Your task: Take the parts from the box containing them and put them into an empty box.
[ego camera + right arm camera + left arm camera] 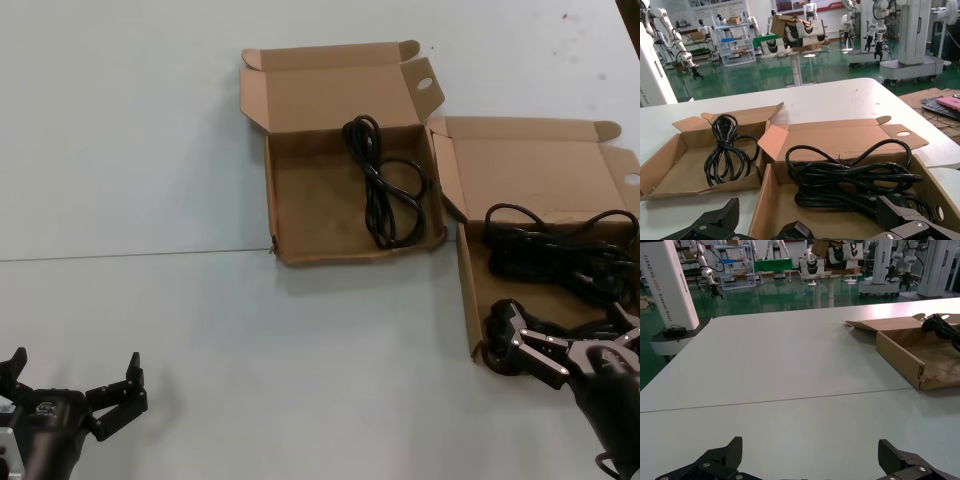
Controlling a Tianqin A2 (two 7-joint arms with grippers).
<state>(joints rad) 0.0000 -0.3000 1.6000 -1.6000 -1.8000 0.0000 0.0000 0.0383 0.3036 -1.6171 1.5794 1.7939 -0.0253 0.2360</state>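
A wide white bench (pixel 790 370) fills the lower part of the frame, with a thin seam across it. Behind it, at the top, lies a shiny green floor (pixel 765 295), with metal shelves (pixel 735 272) and white machine bases (pixel 910 62).

Both boxes, the one at twelve o'clock (pixel 320 200) and the one at three o'clock (pixel 530 170), are matt brown cardboard with open folded flaps. The cables (pixel 560 250) look black, rubbery, slightly glossy. The table (pixel 150 150) is smooth, pale, faintly sheened.

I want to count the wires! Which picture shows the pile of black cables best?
The right wrist view: the pile of black rubbery cables lies close and whole. The head view cuts it at the edge. The left wrist view misses it.
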